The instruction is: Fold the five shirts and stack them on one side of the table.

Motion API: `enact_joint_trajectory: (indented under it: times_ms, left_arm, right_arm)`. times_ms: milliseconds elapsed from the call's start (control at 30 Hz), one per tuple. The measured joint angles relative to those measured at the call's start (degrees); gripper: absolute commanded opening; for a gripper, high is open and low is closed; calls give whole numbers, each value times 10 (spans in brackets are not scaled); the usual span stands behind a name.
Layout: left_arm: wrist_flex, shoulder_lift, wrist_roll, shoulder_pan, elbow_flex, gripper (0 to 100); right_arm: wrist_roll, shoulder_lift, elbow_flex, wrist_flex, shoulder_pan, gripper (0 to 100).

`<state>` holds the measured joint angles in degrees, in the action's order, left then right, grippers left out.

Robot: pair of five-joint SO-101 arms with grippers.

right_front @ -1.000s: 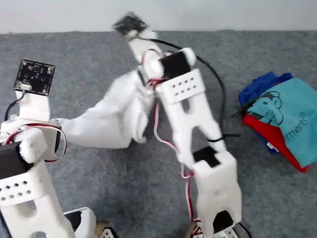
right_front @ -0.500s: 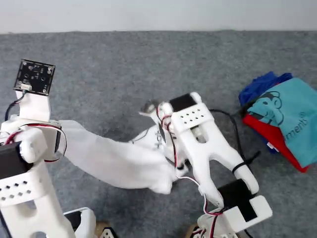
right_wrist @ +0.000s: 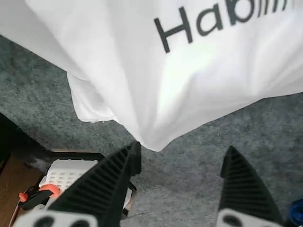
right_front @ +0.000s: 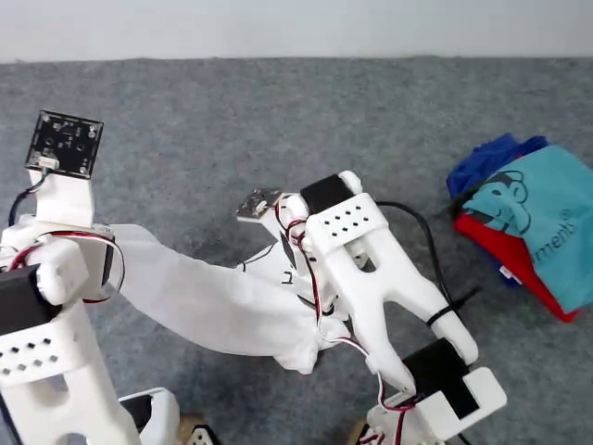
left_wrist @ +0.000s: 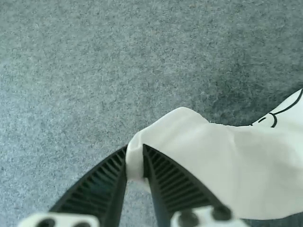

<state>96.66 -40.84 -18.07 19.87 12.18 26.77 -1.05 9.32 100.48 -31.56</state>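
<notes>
- The left arm point(right_front: 56, 278) stands at the near left corner of the grey table point(right_front: 185, 120), with its wrist bent down over one end of a white shirt point(right_front: 213, 301).
- The left gripper point(left_wrist: 135, 153) has its two black fingers drawn almost together, pinching a narrow fold of the shirt's edge.
- The right arm point(right_front: 361, 269) leans forward from the near edge at the middle of the table, folded over the shirt's other end.
- The right gripper point(right_wrist: 184, 158) is spread wide and holds nothing. The printed front of the shirt hangs just ahead of it, and a corner of cloth is near one fingertip. Whether they touch cannot be told.
- The shirt stretches as a crumpled band from one arm to the other.
- In the high view the right arm covers part of the shirt, so that end is hard to make out.
- A stack of folded shirts point(right_front: 528, 232) lies at the table's right side, well apart from both arms. Teal is on top, with red and blue beneath, and the picture's edge cuts the stack off.
</notes>
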Motion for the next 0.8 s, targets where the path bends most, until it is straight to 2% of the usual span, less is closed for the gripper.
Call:
enact_joint_trajectory:
  times_ms: [400,667,800]
  left_arm:
    - [0,0,0,0,0,13]
    - [0,0,0,0,2,13]
    - [0,0,0,0,2,13]
  right_arm:
    - [0,0,51,0,-41,270]
    - [-1,0,55,-44,-41,24]
    - [-18,0,74,-84,-41,17]
